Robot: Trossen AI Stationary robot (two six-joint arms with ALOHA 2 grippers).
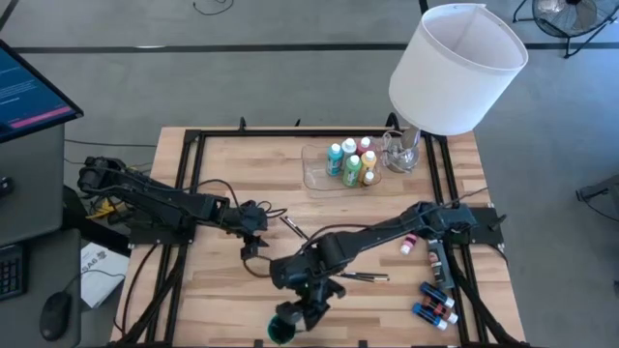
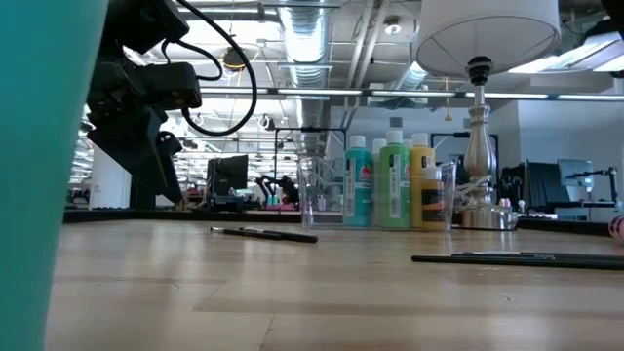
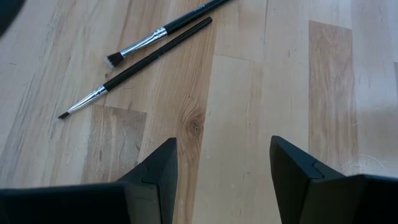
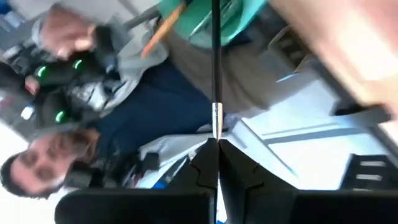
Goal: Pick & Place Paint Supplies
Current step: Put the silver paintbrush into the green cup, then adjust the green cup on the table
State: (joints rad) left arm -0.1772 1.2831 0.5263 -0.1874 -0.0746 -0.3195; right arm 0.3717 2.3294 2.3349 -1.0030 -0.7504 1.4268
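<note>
While the right gripper (image 1: 308, 314) pinches a brush (image 4: 216, 74) at the table's near edge, the left gripper (image 3: 222, 180) hovers half-wide over bare wood.

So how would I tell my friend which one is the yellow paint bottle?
Find the big white lampshade at the table's far side. Beside its base sits a clear tray of white-capped bottles. The yellow bottle stands at the end nearest the lamp, next to the green one, and it's the taller yellow one.

Teal, green and yellow bottles (image 2: 393, 185) stand upright in a clear tray (image 2: 317, 193) beside a lamp base (image 2: 478, 166). Two dark brushes (image 2: 263, 233) lie flat on the wooden table (image 2: 292, 292). A dark arm (image 2: 136, 107) hangs at left.
</note>
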